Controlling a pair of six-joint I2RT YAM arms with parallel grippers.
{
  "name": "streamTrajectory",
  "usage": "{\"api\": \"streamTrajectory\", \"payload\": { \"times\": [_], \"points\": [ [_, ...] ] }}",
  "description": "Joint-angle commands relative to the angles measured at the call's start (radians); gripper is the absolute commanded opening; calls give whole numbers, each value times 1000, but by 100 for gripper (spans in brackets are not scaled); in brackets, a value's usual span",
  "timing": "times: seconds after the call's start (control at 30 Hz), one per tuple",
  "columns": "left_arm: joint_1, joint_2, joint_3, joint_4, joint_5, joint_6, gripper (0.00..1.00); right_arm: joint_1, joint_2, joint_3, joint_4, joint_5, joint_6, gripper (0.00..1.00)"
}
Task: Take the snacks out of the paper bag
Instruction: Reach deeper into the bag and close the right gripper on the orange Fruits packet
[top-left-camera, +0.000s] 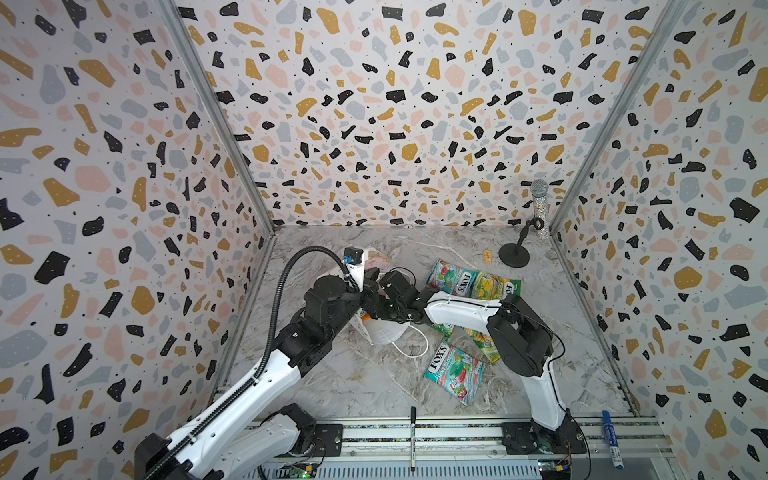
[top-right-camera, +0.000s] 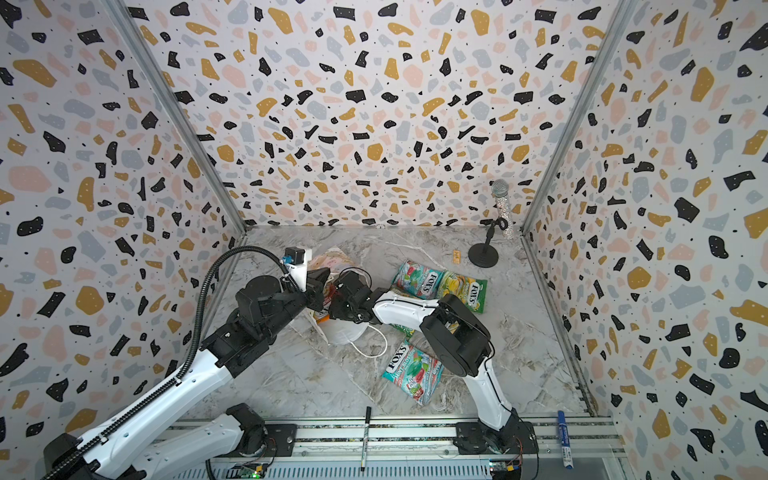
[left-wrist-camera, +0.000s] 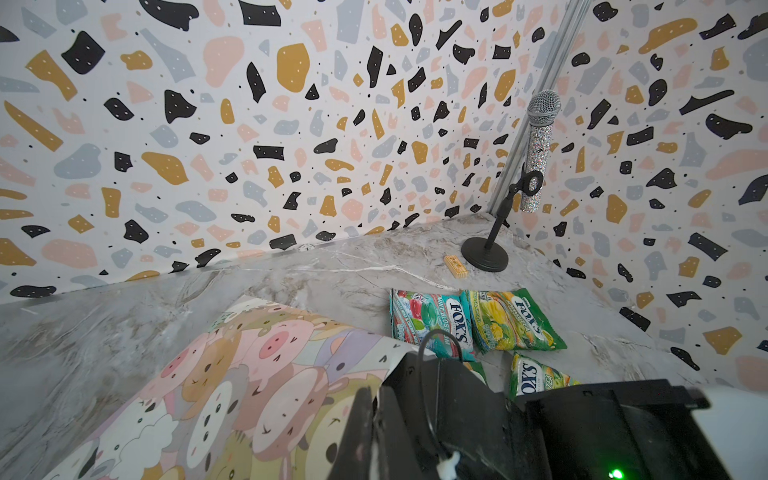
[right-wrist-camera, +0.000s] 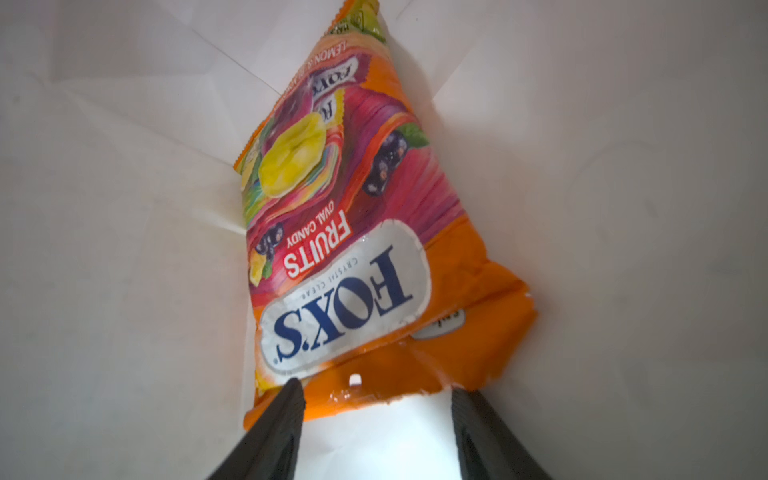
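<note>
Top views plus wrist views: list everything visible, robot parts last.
white paper gift bag with cartoon-animal print: 1, white and pastel, mid-table between the arms
teal-red glossy FOX'S packets: 2, table right of the bag, one far, one near
green-yellow glossy FOX'S packets: 3 it seems, one beside the far teal one, two part-hidden under the right arm
orange-pink glossy FOX'S packet: 1, inside the bag
glittery silver microphone on black stand: 1, far right corner
small tan block: 1, beside the stand
thin black pen: 1, front rail
blue marker: 1, front rail, right
left fingers: black, shut on the bag's edge
right fingers: black, open, inside the bag
</note>
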Motion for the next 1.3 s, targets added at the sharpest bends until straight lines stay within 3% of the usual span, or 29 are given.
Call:
{"api": "streamTrajectory", "payload": {
  "times": [0.0,0.2,0.5,0.77,0.87,1.03,1.27],
  "points": [
    [0,-19,-6,73,20,-4,0,0,31,54,7,27,50,59],
    [-1,-20,-9,76,28,-4,0,1,80,110,24,35,85,58],
    [-1,-26,-7,68,16,2,0,8,48,20,235,68,156,34],
    [0,-31,-1,56,11,12,0,8,58,-7,358,61,187,30],
    [0,-32,3,47,2,13,0,7,67,-11,419,40,175,24],
    [0,-34,1,35,-58,16,0,7,42,-30,459,27,120,0],
    [0,-13,10,0,-184,14,0,7,-57,-108,474,-29,30,0]
  ]
}}
